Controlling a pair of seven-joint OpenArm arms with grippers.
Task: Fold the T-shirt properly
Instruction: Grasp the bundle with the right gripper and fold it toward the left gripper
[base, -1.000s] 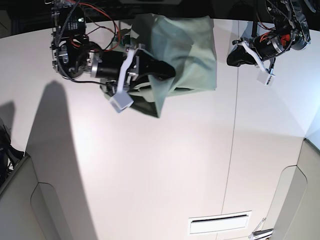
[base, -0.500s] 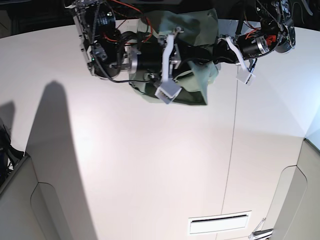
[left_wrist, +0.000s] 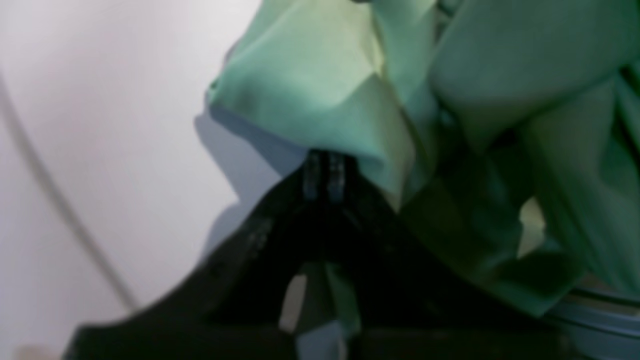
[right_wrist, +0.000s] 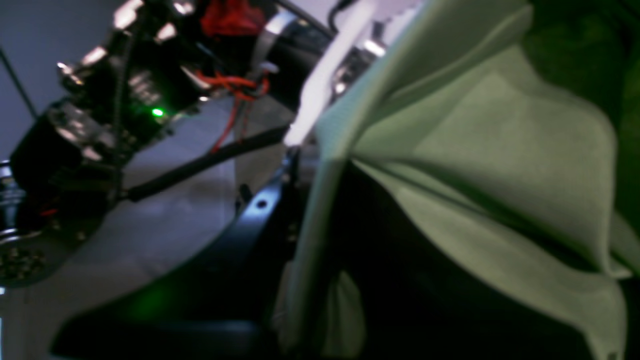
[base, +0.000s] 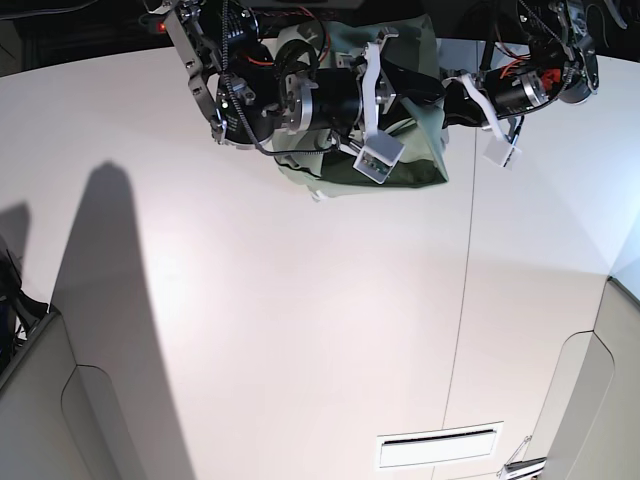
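The pale sage-green T-shirt (base: 412, 166) is bunched in a heap at the far edge of the white table. In the base view both arms reach into its right side. My right gripper (base: 430, 92) comes in from the left over the cloth and is shut on a fold of the T-shirt (right_wrist: 500, 150); a cloth edge runs between its black fingers (right_wrist: 260, 215). My left gripper (base: 448, 100) comes in from the right. In the left wrist view it (left_wrist: 324, 172) is shut under a fold of the T-shirt (left_wrist: 310, 85), with cloth between its fingers. Collar and buttons are hidden.
A thin seam (base: 465, 300) runs down the white table (base: 300, 330). A white slotted plate (base: 438, 447) lies near the front edge. Grey panels stand at the front left (base: 30, 410) and front right (base: 590, 400). The left arm's body (right_wrist: 100, 125) shows close to the right wrist camera.
The right-wrist arm has swung rightward across the base view, dragging the shirt with it. The left-wrist arm has moved in to the shirt's right edge. The shirt is more bunched.
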